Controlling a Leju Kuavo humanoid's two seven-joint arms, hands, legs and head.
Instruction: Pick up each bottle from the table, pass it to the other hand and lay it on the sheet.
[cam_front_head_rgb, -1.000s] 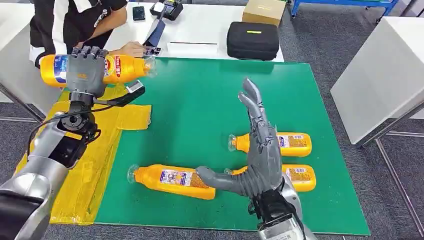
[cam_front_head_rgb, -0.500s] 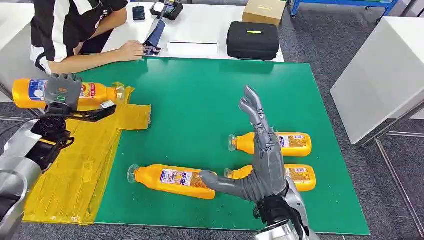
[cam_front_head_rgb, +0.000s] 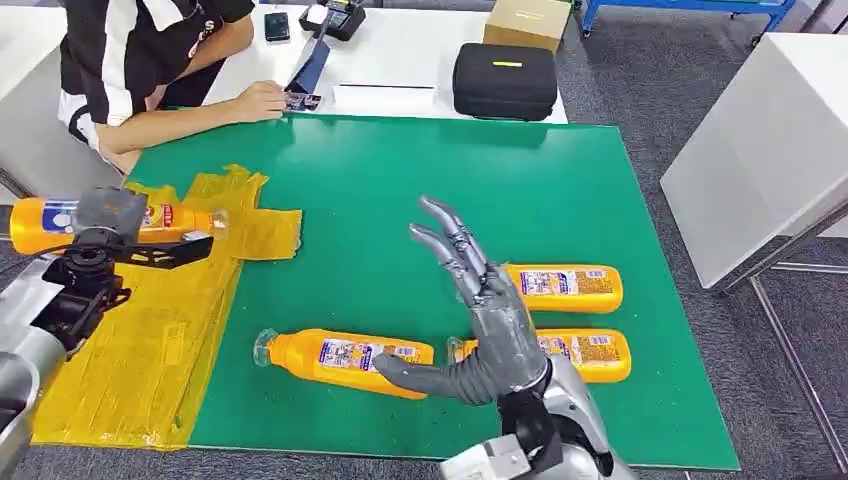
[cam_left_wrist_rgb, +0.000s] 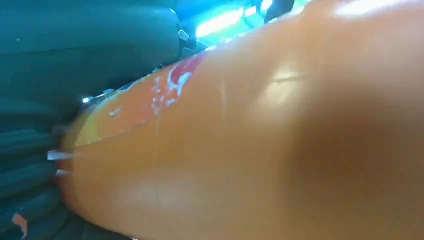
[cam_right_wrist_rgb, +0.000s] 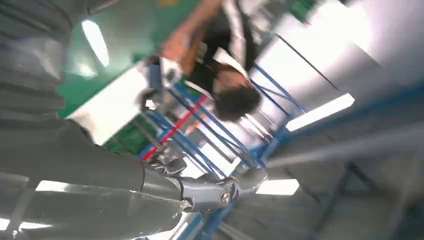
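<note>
Your left hand is wrapped around an orange bottle, holding it roughly level over the far left end of the yellow sheet, with the cap end pointing toward the green mat and the base sticking out past the sheet's outer edge. In the left wrist view the bottle's orange body sits tight against the dark fingers. How high it hangs above the sheet is hard to tell from the head view. What matters for the next move is that the bottle's long axis runs across the sheet's narrow width, so to lay it fully on the yellow you will probably want to bring it inward before lowering and letting go. Your right hand is empty, fingers spread and raised, thumb out to the side. It hovers over the tabletop between three more bottles lying on their sides on the mat: the near bottle just beside its thumb, and two others, the upper and the lower, on its other side. That right hand is clearly the nearer one for the next pick.
</note>
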